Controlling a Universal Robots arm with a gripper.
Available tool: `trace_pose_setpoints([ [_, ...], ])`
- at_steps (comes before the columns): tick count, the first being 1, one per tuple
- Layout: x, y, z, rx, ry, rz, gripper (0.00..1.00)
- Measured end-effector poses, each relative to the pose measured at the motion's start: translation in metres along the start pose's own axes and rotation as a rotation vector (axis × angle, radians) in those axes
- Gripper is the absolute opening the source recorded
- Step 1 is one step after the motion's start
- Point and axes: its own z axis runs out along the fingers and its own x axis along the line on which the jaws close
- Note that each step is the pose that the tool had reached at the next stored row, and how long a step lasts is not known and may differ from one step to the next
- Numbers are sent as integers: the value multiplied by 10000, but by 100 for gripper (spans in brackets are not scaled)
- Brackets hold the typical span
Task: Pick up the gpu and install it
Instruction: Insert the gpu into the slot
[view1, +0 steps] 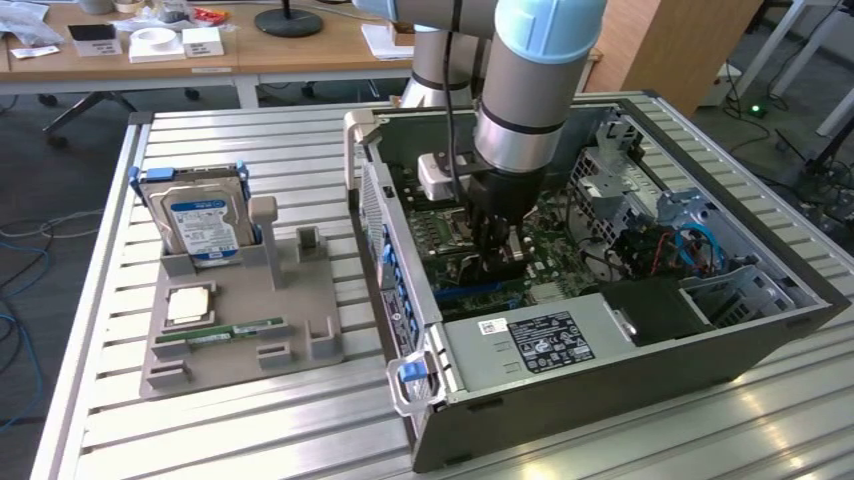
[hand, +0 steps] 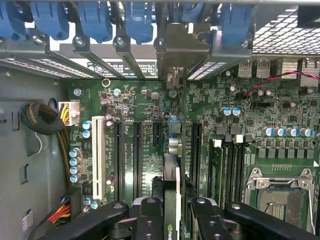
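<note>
Exterior view: in an office room with a wooden desk (view1: 267, 50) behind, a slatted metal table (view1: 240, 420) carries an open computer case (view1: 627, 390) toward its edge on the exterior view's right. Inside, above the slots of the motherboard (hand: 150, 100), the gpu (hand: 171, 172) stands edge-on, pinched across its faces by the gripper (hand: 174, 212). It is probably light, stiff and fragile, best held by the cooler body.

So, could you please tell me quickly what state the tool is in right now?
Tool: closed on the gpu, holding it edge-on inside the computer case.
</note>
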Motion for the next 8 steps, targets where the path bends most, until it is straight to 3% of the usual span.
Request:
trace_pose_setpoints([
  [8, 0, 0, 14, -1, 1, -1, 26],
])
